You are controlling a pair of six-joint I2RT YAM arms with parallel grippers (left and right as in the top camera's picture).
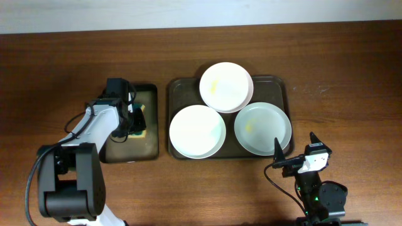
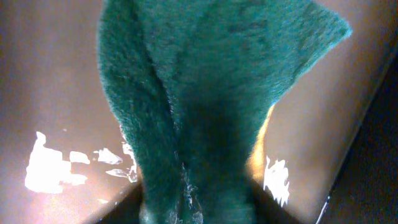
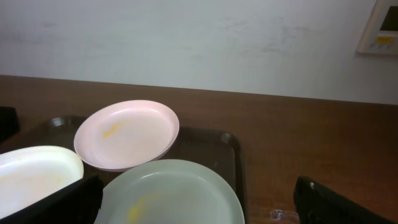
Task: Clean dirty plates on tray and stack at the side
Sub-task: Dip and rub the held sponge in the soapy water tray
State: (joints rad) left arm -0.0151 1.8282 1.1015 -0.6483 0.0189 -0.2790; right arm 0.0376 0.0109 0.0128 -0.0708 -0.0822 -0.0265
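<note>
Left end effector (image 1: pixel 133 119) is down on the green sponge (image 2: pixel 211 93) in the small dark tray (image 1: pixel 135 150); I cannot tell whether it has closed. The plates (image 1: pixel 197 131) lie on the large tray, toward the small one's 3 o'clock. Right end effector (image 1: pixel 295 147), wide open and empty, stands at their 4 o'clock.

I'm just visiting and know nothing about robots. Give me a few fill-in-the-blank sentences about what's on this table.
The large tray holds ___ white plates. The left claw pinches a ___ sponge over the small dark tray. The right claw has its jaws ___.
Missing words: three; green; open.
</note>
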